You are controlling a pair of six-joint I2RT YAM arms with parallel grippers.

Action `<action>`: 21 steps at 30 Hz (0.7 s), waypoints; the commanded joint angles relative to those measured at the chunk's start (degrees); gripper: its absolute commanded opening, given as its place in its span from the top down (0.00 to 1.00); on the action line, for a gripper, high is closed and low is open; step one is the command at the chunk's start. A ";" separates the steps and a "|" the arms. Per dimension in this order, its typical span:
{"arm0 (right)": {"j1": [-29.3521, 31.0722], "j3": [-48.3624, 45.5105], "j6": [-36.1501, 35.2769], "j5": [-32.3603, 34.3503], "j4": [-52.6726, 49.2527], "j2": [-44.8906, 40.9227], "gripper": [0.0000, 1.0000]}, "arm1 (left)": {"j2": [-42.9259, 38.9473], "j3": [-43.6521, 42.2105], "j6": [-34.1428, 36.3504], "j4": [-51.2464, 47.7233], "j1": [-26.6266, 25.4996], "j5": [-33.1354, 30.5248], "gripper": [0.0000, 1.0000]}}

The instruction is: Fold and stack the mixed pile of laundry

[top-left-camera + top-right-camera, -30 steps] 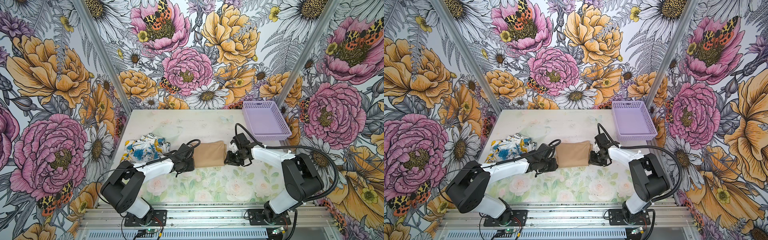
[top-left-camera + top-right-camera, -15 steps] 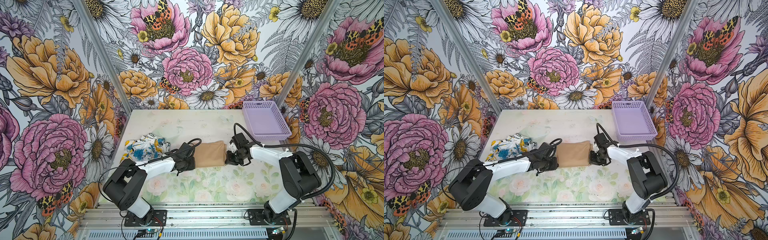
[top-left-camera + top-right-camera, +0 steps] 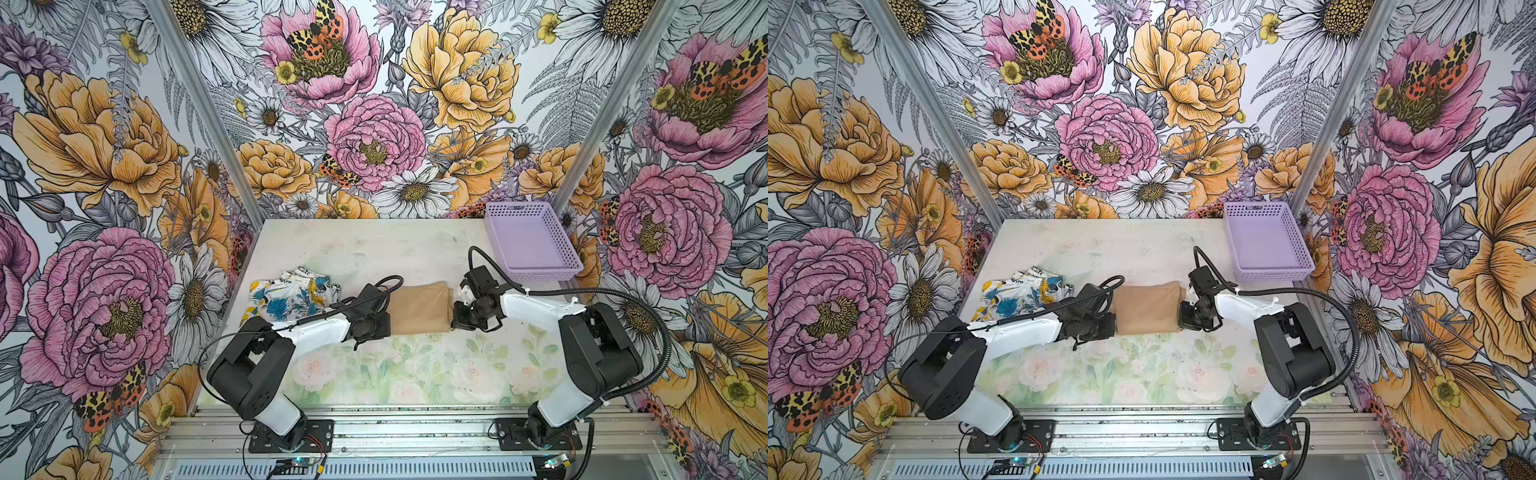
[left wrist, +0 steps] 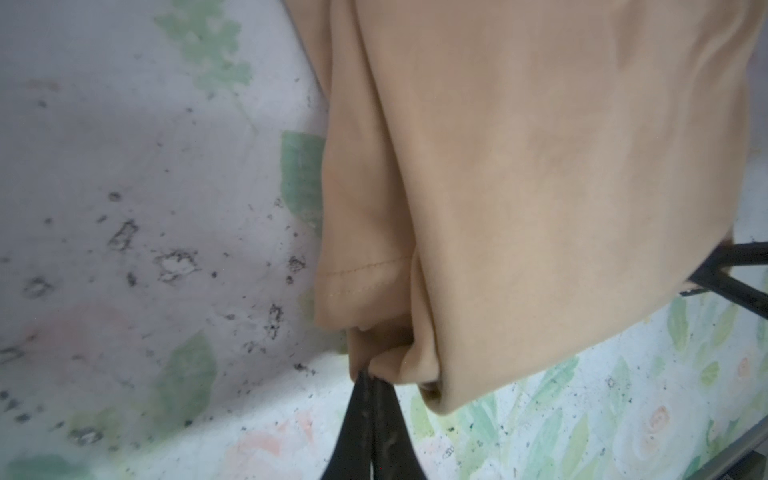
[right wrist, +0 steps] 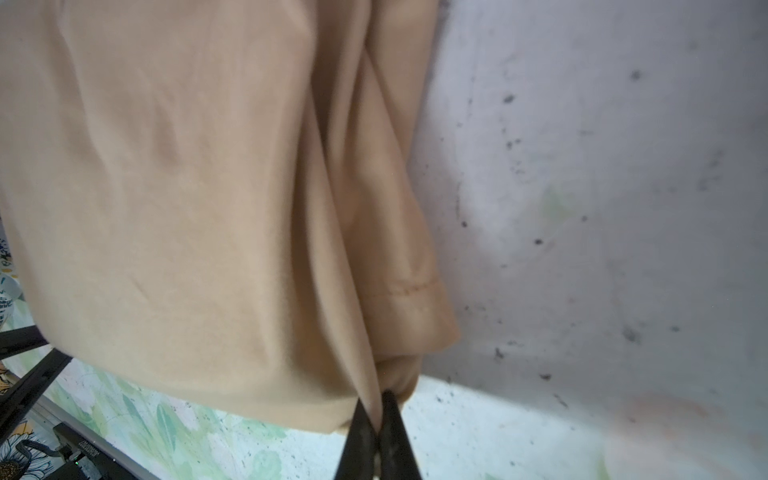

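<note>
Your left gripper [image 4: 372, 390] was clamped tight on the left end of the tan garment [image 3: 419, 309], your right gripper [image 5: 380, 409] on its right end (fabric bunched at both). It lay mid-width on the bench [image 3: 374, 245]; the printed garment [image 3: 291, 293] sat crumpled by the left edge.

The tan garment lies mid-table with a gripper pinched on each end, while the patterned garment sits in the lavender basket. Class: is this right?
No. The patterned garment is not in the lavender basket; both top views show it crumpled on the table, left of the tan garment. The rest holds: the left gripper and right gripper each pinch one end of that garment.
</note>
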 commanded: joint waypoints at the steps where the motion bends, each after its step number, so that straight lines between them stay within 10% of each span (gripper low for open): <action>1: -1.53 -0.88 -0.58 0.37 0.54 -1.87 1.00 | -2.98 -1.75 0.69 -0.81 1.88 -1.67 1.00; 21: -1.49 -2.38 -1.15 -1.16 0.78 1.66 1.00 | 2.09 -3.50 2.50 -0.73 0.42 0.20 1.00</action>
